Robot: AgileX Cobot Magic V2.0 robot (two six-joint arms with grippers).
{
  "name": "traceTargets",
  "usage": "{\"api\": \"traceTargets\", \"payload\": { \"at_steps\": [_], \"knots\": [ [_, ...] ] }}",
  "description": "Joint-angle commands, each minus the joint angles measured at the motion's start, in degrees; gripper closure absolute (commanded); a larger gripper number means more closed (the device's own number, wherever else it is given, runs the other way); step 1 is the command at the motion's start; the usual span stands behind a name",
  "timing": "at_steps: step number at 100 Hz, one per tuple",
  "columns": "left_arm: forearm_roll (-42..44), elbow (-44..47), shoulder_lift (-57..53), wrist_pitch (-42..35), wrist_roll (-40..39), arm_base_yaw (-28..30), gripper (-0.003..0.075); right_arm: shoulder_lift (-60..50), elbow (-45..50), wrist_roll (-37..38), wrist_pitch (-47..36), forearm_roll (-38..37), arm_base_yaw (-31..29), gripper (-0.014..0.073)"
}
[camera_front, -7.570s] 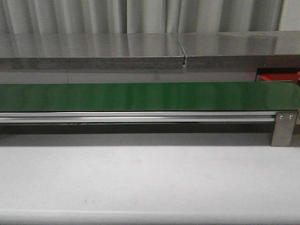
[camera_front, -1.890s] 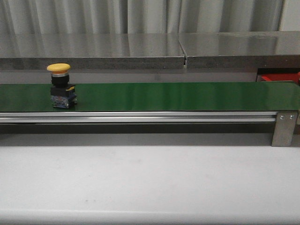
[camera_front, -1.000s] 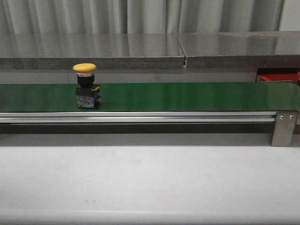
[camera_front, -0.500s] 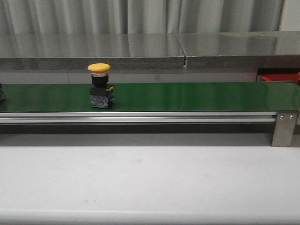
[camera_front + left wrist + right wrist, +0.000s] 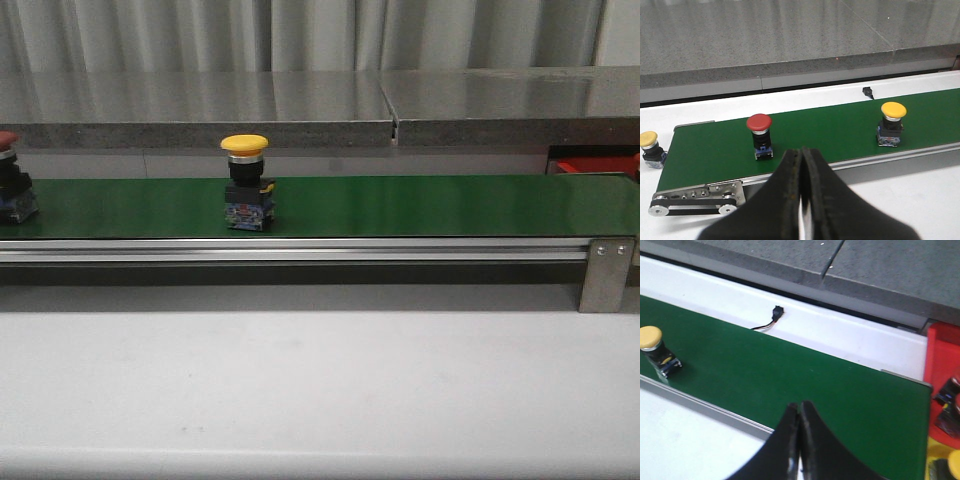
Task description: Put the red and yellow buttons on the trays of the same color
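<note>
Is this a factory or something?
Probably a small sorting station, like in a factory or lab. A green conveyor belt carries a yellow button and a red button, with a red tray at its end.

The front view looks level and close across the green belt (image 5: 400,205). Both wrist views look down on the belt from the near side. All three share the yellow button (image 5: 247,184).

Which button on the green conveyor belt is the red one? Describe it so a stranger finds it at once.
Find the long green conveyor belt crossing the white table. Two mushroom-head push buttons stand upright on it, apart from each other. The red-capped push button is nearer the belt's roller end; the yellow-capped push button stands farther along, and only the cap colour differs.
</note>
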Motion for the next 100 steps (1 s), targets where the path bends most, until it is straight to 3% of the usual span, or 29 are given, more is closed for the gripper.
{"api": "traceTargets", "payload": {
  "at_steps": [1,18,28,54,76,100],
  "knots": [
    [-1.14,-1.50,0.37,-3.75,-0.64,-0.47,0.0741,3.76,-5.85,-0.31,-1.22,0.16,2.55,0.0491],
    [-1.14,-1.50,0.48,-3.75,-0.64,-0.47,0.0741,13.44,-13.90,-0.31,3.34,0.09,7.14,0.0119],
    [-1.14,-1.50,0.48,-3.75,-0.64,-0.47,0.0741,18.05,-18.29,-0.31,6.32,0.04,9.14,0.0022],
    [-1.14,-1.50,0.48,-3.75,-0.64,-0.47,0.0741,28.94,-28.62,-1.70,13.18,-0.10,12.06,0.0012],
    [-1.14,-1.50,0.48,-3.75,-0.64,-0.47,0.0741,35.28,-30.98,-7.42,12.11,-0.17,15.04,0.0012],
    [-1.14,-1.50,0.48,-3.75,-0.64,-0.47,0.0741,40.78,-31.02,-7.79,7.20,1.21,15.97,0.0012]
  ]
}}
